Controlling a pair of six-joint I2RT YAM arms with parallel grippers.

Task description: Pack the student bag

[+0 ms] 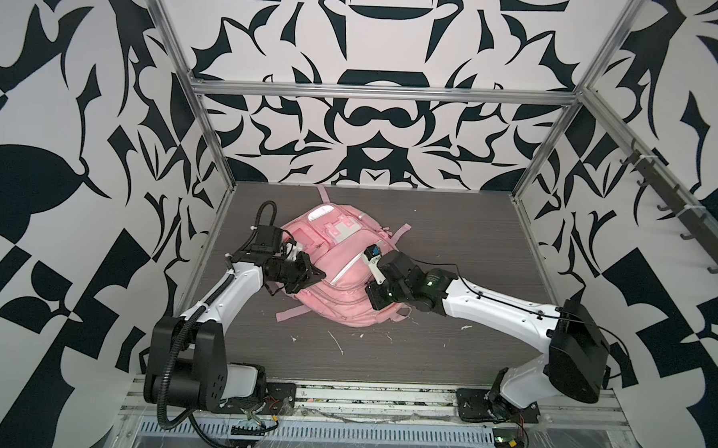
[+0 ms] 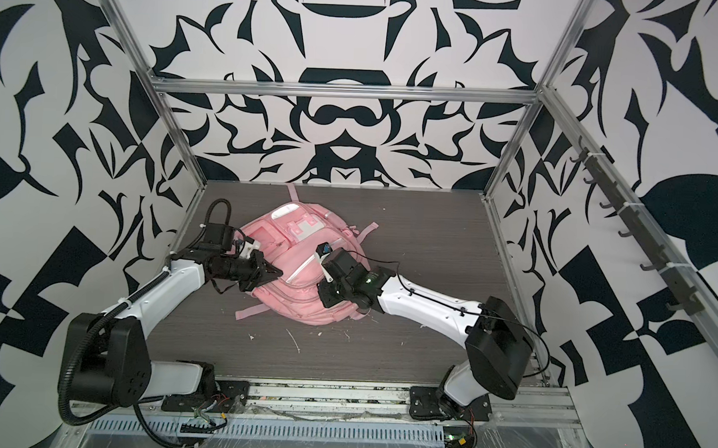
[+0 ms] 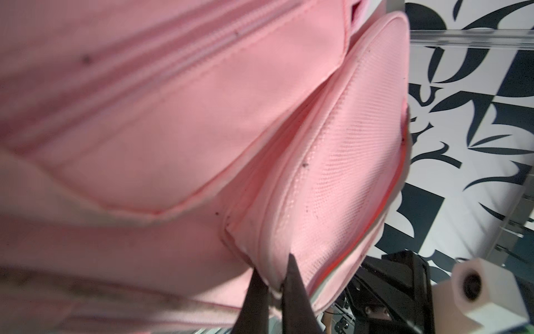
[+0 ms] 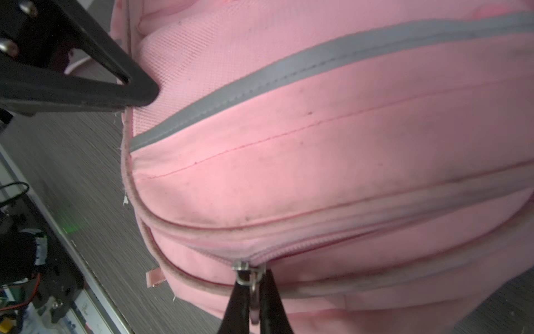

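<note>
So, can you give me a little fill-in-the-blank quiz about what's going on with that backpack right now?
The student bag lying on the table is ____ in colour.
The right pincer is shut on a zip pull made of ____.
The left pincer nips a fabric edge of the bag, so the number of arms holding it is ____.
Missing words: pink; metal; two.

Right hand (image 4: 255, 289) on student bag (image 4: 318, 150) zipper pull (image 4: 245, 270)
</note>
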